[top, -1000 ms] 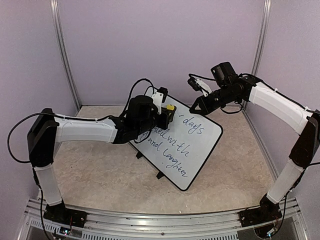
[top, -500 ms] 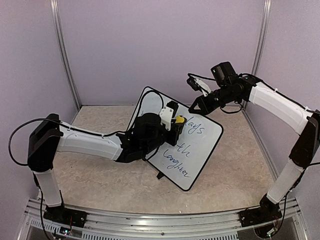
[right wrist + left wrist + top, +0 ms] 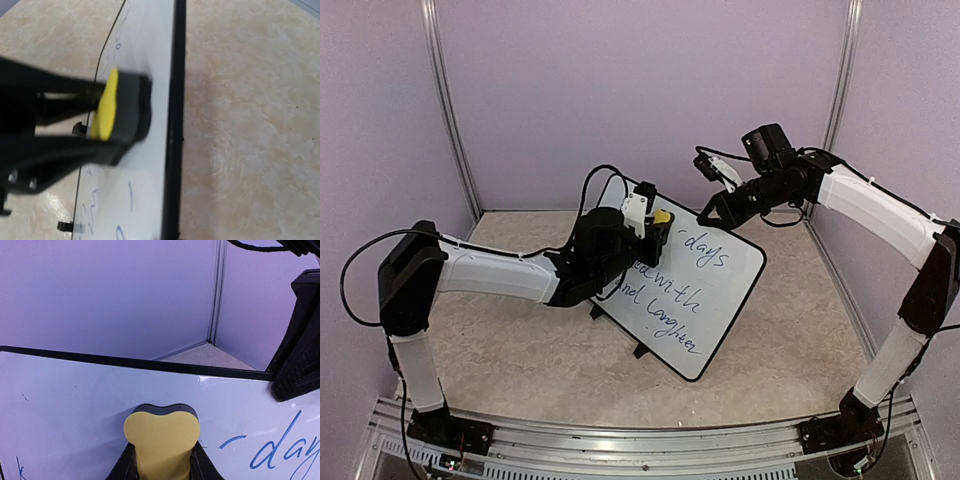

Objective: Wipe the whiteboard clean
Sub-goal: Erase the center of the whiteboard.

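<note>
At the left of the top view, the left tool (image 3: 655,224) is seen reached out over the worktop (image 3: 510,345) and clamped on an eraser (image 3: 661,215), whose yellow back is held between the two fingers in the left wrist view. The dark felt face of the eraser is laid against the whiteboard (image 3: 715,300), close under its upper edge and toward its left end. The whiteboard is stood tilted on its small black feet (image 3: 640,351) near the middle of the worktop, between the two arms. Around the eraser the surface looks almost clean, with only faint specks. To the right and below, blue handwriting is left: "days", then "with", then "and Laughter". The erasing is therefore judged to be in hand but far from done, with most of the words not yet wiped. At the right, the right tool (image 3: 708,213) is set at the board's upper right edge. One black finger is shown lying over the front of the frame, and the other passes behind it, so that tool is closed on the frame, not only resting on it. For the next move, the felt would need to be kept flat and pressed while it is swept rightward over "days", with the board steadied against tipping back.
</note>
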`<state>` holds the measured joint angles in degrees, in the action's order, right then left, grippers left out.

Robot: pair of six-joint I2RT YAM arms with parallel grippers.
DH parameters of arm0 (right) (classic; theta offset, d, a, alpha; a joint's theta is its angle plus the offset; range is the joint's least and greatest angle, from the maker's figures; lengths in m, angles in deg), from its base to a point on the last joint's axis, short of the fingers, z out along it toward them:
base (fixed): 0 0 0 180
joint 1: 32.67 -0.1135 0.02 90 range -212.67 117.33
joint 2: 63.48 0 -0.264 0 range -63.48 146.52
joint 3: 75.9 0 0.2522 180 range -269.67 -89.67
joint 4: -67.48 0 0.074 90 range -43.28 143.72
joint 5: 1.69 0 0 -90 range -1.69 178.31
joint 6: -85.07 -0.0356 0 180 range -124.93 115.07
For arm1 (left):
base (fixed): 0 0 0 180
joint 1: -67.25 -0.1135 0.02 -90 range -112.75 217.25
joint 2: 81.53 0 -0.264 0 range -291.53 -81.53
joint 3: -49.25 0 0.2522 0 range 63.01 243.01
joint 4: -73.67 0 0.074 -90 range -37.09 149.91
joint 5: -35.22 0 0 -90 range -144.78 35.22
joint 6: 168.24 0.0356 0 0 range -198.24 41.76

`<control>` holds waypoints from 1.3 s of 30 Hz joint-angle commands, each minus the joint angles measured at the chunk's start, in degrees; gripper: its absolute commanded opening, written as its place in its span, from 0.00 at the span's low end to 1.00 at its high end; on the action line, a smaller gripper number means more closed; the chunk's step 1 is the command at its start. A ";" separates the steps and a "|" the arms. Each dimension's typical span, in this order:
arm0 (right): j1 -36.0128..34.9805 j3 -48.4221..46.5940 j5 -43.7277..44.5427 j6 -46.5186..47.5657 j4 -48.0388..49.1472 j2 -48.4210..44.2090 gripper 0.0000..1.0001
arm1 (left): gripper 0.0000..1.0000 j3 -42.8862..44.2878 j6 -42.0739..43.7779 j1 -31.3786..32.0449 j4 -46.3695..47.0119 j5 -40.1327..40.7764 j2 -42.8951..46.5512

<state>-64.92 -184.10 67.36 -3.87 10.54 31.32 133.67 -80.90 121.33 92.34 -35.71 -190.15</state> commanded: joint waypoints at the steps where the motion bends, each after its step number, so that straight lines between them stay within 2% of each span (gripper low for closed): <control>1: -3.67 -0.14 -7.62 5.53 1.96 -2.96 0.00 | 0.13 0.68 1.51 -1.15 -2.66 -0.51 -3.51; 5: -3.64 -0.26 -7.62 5.53 1.89 -2.60 0.00 | 0.13 2.42 2.46 1.94 -3.52 -0.35 -4.21; 9: -3.70 -0.55 -7.76 5.44 1.76 -2.36 0.00 | 0.13 8.17 3.85 5.29 -10.12 1.66 -6.85; 14: -3.70 -0.75 -7.54 5.53 1.47 -2.58 0.00 | 0.13 11.64 1.35 8.08 -16.21 4.07 -8.98; 18: -3.69 -0.67 -7.37 5.62 1.52 -2.66 0.00 | 0.13 9.08 -1.75 8.33 -15.43 5.64 -8.58; 24: -3.69 -0.49 -7.27 5.71 1.60 -3.02 0.00 | 0.12 4.64 -6.96 2.05 -15.92 5.16 -5.89; 28: -3.65 -0.31 -7.26 5.71 1.78 -3.22 0.00 | 0.12 4.06 -6.43 -0.12 -16.69 5.19 -5.09; 33: -3.68 -0.39 -7.28 5.71 1.78 -3.07 0.00 | 0.12 4.16 -6.68 1.37 -16.03 4.00 -6.24; 39: -3.69 -0.75 -7.12 5.71 1.52 -2.79 0.00 | 0.12 5.04 -4.33 6.47 -16.40 5.43 -7.34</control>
<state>-64.92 -183.99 68.89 -3.08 9.75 31.19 140.09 -86.91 124.28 84.73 -29.04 -192.49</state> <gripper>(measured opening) 0.043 0.280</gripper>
